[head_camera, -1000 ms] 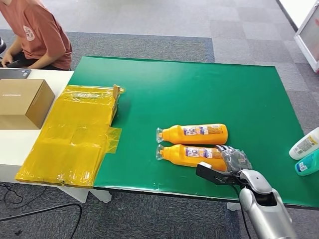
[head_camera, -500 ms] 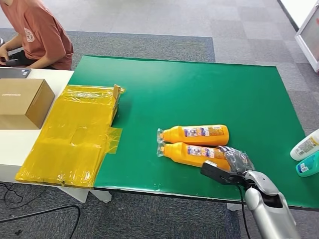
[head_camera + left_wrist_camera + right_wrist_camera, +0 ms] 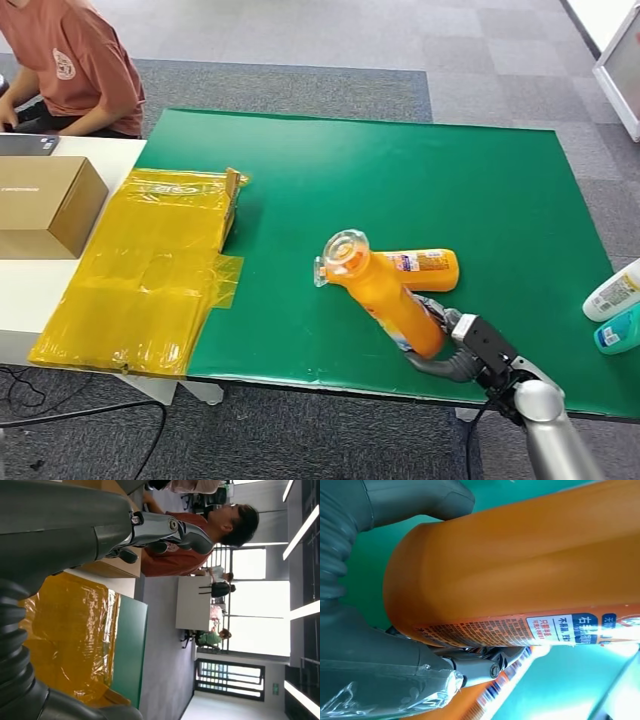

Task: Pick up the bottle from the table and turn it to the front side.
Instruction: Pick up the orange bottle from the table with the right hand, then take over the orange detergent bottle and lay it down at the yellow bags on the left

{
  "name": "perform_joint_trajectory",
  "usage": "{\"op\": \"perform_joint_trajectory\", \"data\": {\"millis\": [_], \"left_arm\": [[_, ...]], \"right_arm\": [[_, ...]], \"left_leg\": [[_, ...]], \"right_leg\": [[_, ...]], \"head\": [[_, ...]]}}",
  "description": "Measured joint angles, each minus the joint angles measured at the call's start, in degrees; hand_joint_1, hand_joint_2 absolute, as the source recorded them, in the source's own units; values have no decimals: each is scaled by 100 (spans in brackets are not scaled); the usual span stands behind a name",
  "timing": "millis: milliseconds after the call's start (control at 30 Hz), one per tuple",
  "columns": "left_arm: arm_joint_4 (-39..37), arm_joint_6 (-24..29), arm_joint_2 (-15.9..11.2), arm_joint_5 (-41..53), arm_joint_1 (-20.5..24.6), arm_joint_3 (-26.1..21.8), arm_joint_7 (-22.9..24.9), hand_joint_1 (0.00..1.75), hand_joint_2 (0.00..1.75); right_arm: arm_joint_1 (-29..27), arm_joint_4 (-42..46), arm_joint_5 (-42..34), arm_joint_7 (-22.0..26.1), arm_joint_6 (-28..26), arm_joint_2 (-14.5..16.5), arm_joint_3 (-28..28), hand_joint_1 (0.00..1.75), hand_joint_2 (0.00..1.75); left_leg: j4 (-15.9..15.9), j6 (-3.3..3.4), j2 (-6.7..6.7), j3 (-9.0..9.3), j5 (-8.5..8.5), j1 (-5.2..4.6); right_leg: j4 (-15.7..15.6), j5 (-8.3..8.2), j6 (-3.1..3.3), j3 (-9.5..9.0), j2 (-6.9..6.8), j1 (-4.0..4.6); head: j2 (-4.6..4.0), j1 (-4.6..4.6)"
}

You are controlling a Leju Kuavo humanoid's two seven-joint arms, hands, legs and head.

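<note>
My right hand [image 3: 447, 345] grips the base of an orange bottle [image 3: 385, 293] and holds it lifted and tilted above the green mat [image 3: 423, 180], its clear cap toward the camera. In the right wrist view the orange bottle [image 3: 516, 575] lies across my right hand [image 3: 376, 665], thumb on one side, fingers under its label. A second orange bottle [image 3: 423, 265] lies flat on the mat just behind it. My left hand [image 3: 53, 535] hangs off to the table's left with its fingers [image 3: 166, 530] open and nothing in them.
A yellow plastic sheet [image 3: 143, 270] covers the table's left part, beside a cardboard box [image 3: 45, 205]. A white bottle [image 3: 611, 290] and a teal bottle [image 3: 619, 328] lie at the mat's right edge. A person in a rust shirt [image 3: 75, 65] sits at the far left.
My right hand has closed on the nearer orange bottle and raised it off the mat, tipping its cap end up. The farther bottle stays where it lay.
</note>
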State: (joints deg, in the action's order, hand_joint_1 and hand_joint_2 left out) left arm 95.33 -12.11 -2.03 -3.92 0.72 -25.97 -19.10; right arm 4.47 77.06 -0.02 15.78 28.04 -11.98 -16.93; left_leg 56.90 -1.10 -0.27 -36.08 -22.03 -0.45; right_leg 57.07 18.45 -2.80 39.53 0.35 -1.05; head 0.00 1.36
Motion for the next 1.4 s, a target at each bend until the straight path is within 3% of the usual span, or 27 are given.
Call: {"op": "perform_joint_trajectory", "data": {"millis": [400,700,967,1400], "left_arm": [[-34,-53,45,39,233,436,76,0,175],[-268,376,172,491,1133,1564,362,0,175],[-358,397,271,513,1397,1992,429,0,175],[-480,225,475,433,1533,2388,478,0,175]], "right_arm": [[450,5,-218,-201,-141,557,-50,175,175],[1351,-298,218,-262,-924,1427,-453,175,175],[1570,-399,569,-309,-1360,2047,-600,175,175],[1594,-595,821,-87,-1542,2399,-592,175,175]], "left_leg": [[0,-3,-1,-16,6,1],[0,-9,-1,-32,36,2],[0,-11,0,-38,38,3],[0,-10,0,-43,37,2]], "right_leg": [[2,-4,-1,17,-1,1],[4,-29,12,34,-1,1],[5,-31,16,43,-1,4],[5,-31,16,46,-1,3]], "head": [[0,2],[0,1],[0,0],[0,0]]}}
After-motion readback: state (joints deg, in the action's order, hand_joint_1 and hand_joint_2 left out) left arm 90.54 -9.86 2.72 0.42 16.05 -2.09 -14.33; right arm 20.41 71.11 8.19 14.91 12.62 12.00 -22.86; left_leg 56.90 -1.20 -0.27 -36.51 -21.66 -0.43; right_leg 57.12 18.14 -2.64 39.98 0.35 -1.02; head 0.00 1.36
